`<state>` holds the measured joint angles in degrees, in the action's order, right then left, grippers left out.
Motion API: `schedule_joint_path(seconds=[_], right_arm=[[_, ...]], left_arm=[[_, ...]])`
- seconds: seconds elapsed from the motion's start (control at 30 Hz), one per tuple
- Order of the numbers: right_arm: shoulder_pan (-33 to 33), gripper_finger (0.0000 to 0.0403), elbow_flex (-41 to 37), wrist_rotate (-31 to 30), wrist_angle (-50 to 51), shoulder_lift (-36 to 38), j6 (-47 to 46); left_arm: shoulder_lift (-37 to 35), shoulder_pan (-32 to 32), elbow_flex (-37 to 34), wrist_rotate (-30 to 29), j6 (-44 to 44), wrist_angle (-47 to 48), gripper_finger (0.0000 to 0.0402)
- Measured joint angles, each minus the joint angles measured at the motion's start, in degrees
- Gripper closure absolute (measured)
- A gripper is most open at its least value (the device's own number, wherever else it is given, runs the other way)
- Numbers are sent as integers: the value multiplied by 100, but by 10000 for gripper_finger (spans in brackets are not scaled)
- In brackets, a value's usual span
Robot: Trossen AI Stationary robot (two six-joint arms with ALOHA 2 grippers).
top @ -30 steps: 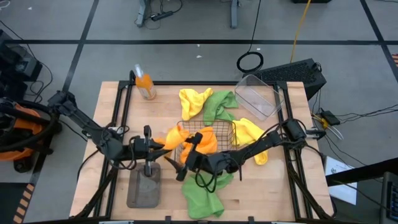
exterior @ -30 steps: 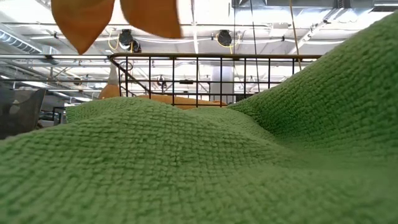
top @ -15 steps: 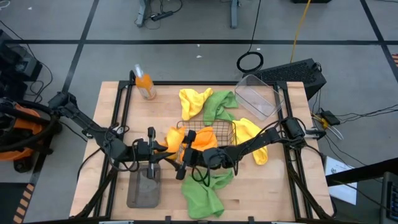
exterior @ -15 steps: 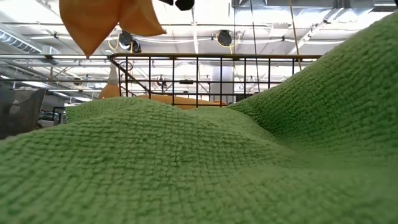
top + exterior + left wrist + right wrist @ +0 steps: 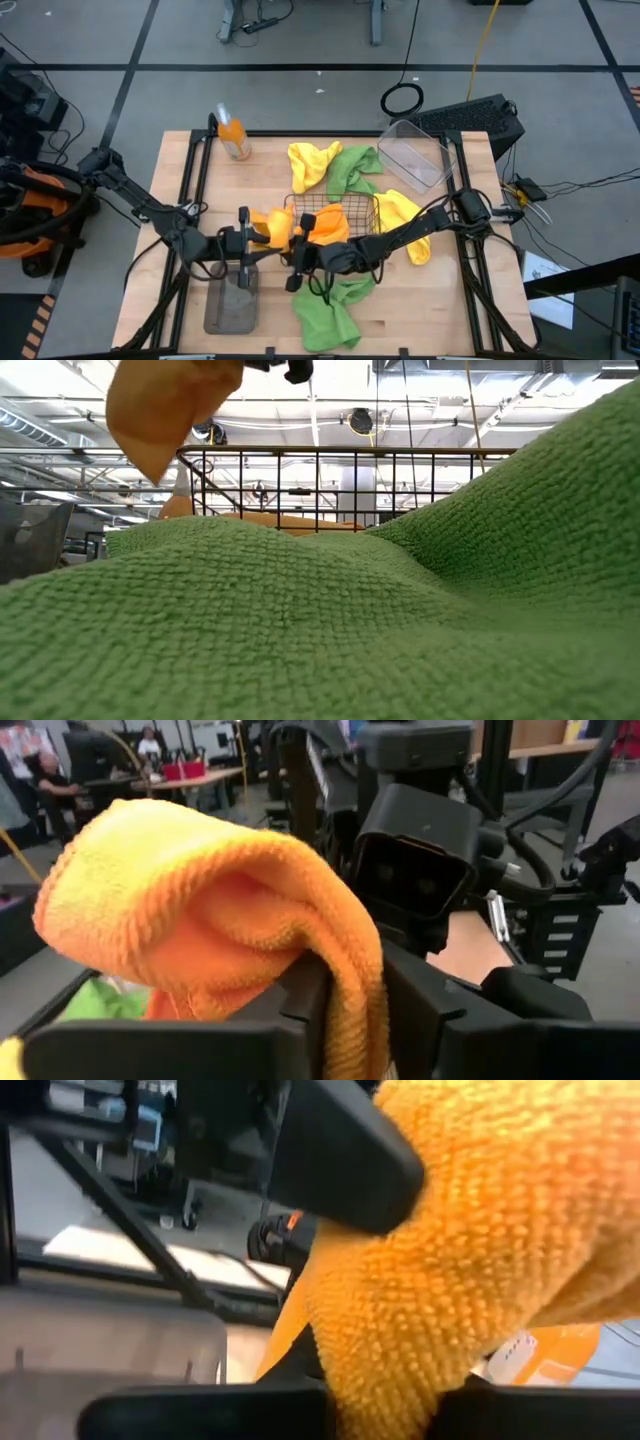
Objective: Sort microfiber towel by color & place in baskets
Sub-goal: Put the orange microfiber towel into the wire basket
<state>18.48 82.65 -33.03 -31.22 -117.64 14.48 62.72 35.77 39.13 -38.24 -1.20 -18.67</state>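
Observation:
An orange towel hangs in the air just left of the wire-mesh basket, held between my two grippers. My left gripper is shut on it from one side and my right gripper from the other. A second orange towel lies in the basket. The grey tray sits below my left gripper. The clear tub stands at the far right. Green towels and yellow towels lie on the table. My left gripper pinches a bunched fold of the orange towel between its two fingers, coming level from the table's left. The cloth bulges over the fingers and hangs down through the gap, clear of the table. My right gripper pinches a thick bunch of the same towel between its two fingers, coming level from the table's right. The towel swells out above the fingers and is lifted clear.
An orange bottle stands at the far left of the table. In the low view the near green towel fills the foreground in front of the basket. Bare wood lies at the near left and right of the tray.
My right gripper has shut on the orange towel. The towel's two hanging flaps have bunched into one lump between the grippers, still clear of the table.

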Motion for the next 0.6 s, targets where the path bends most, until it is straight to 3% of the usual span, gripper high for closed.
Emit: schedule_joint_path(seconds=[0.3, 0.6], right_arm=[[116, 366, 0, -746, 1969, 596, -339], [352, 381, 0, -739, 4772, 1775, -1085]], left_arm=[[-278, 277, 5, -436, 221, 541, 211], [-730, 641, 7, -472, 838, 1243, 200]])
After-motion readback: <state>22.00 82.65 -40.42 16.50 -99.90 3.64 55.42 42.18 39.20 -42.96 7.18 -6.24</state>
